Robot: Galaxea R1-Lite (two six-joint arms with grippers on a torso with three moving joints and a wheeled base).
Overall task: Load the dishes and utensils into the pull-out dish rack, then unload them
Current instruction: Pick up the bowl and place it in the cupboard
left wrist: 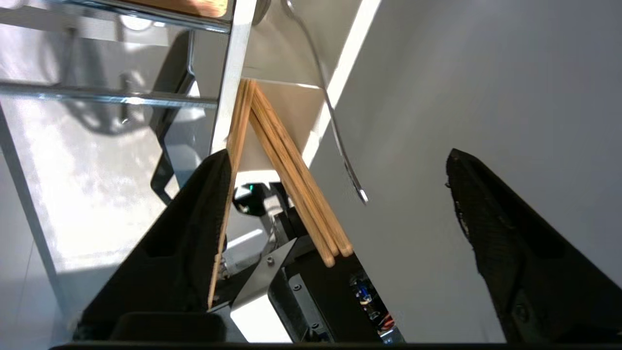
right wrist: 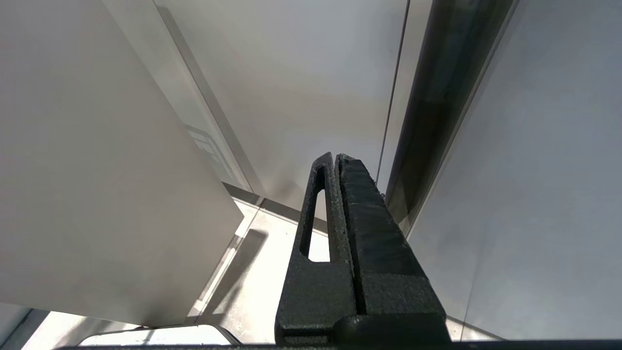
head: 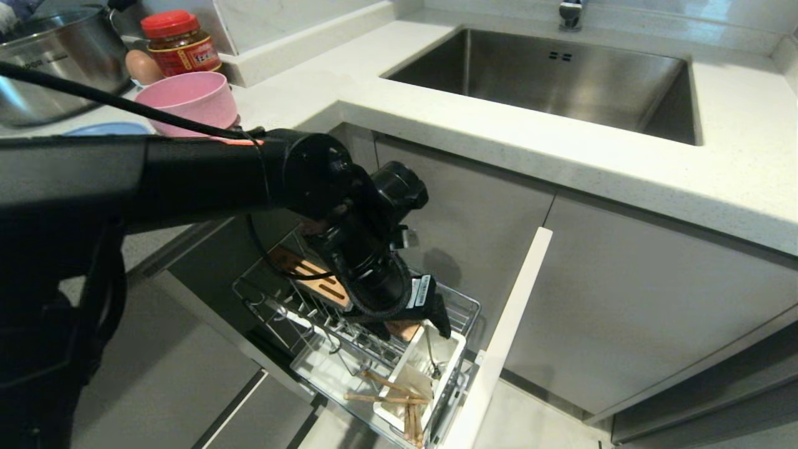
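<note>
Hardly anything readable. On the red-lidded glass jar (head: 180, 42) at the back of the white counter, a red label with yellow characters, too small to make out. On the large steel pot (head: 59, 59) beside it, a short dark brand mark on the wall, illegible. On the black left gripper (head: 416, 324) above the rack, a white barcode sticker, digits unreadable.

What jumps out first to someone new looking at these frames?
The black left arm fills the head view's left side, its left gripper open over the pull-out dish rack below the counter. The wooden chopsticks stand in the rack's white cutlery cup. Up on the counter sit the pink bowl and a steel sink.
</note>
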